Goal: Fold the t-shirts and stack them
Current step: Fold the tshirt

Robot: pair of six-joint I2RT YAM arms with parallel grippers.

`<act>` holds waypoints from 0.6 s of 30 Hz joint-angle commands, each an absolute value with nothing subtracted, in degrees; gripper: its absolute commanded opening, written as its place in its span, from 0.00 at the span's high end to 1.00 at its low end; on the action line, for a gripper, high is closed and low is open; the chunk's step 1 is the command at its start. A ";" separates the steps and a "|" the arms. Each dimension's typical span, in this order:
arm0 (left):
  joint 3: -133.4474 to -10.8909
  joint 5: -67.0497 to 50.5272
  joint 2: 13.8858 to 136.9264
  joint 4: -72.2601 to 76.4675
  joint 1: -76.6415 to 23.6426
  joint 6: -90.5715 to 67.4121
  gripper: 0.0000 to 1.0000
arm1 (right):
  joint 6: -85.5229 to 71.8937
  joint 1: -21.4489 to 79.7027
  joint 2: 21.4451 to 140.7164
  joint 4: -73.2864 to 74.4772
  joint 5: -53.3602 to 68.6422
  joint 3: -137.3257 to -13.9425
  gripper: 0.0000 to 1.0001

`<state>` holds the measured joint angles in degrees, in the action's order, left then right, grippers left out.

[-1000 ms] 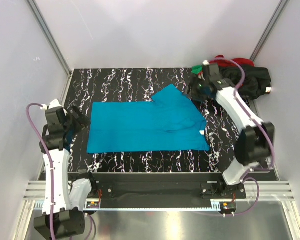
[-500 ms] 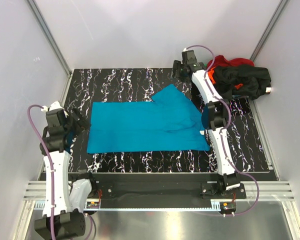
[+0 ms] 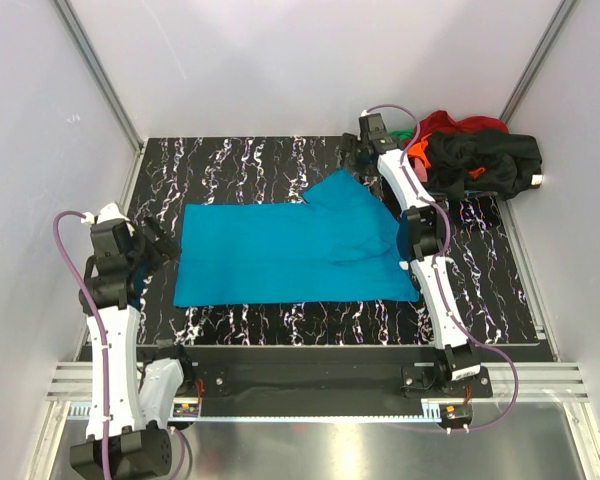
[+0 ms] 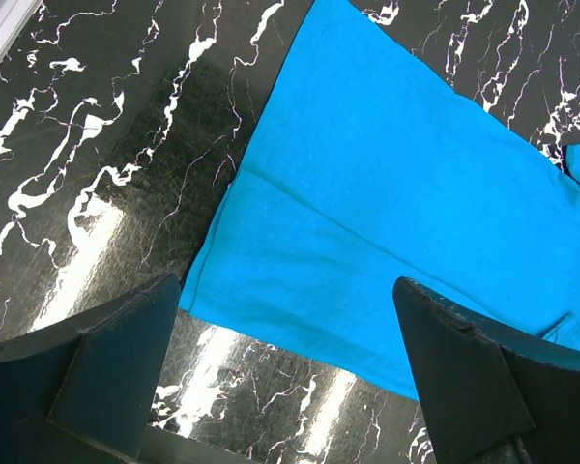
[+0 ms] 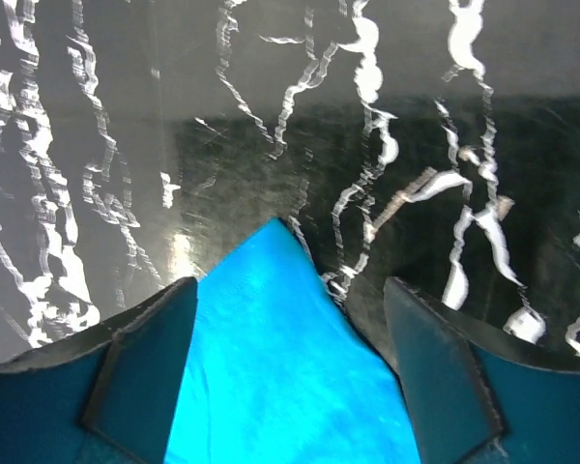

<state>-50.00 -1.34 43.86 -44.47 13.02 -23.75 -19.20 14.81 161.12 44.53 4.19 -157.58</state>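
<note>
Straddling the teal t-shirt's [image 3: 290, 250] sleeve tip, my right hand [image 5: 290, 387] is spread; my left hand [image 4: 295, 377], also spread, faces its hem. Overhead alone shows heaped t-shirts [image 3: 480, 160] at the tabletop's [image 3: 240, 160] far-right corner.

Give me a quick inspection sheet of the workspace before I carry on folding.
Surface: black marbled table, glossy with white veins.
Job's things: teal t-shirt spread flat mid-table, one sleeve pointing to the far side; pile of t-shirts, black, red, orange and green, bunched at the far right corner.
Clutter: nothing seen.
Grippers: left gripper open, by the teal shirt's left edge; right gripper open, its fingers either side of the sleeve tip, contact cannot be told.
Cables: purple cables looped along both arms.
Surroundings: white walls; metal rail at the near edge.
</note>
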 commanded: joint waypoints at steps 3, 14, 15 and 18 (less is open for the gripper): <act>-49.48 -2.02 43.07 -42.54 12.83 -22.68 0.01 | -20.92 15.20 165.32 43.77 9.31 -159.79 0.32; -49.39 -0.53 42.10 -42.63 12.74 -22.76 0.01 | -20.57 15.20 164.71 43.33 9.49 -158.38 1.00; -49.39 -0.18 42.19 -42.63 12.74 -22.76 0.01 | -20.48 15.12 164.19 43.33 9.58 -158.12 1.00; -49.39 -0.18 42.71 -42.63 12.74 -22.76 0.01 | -20.30 15.21 160.41 43.24 10.63 -155.14 1.00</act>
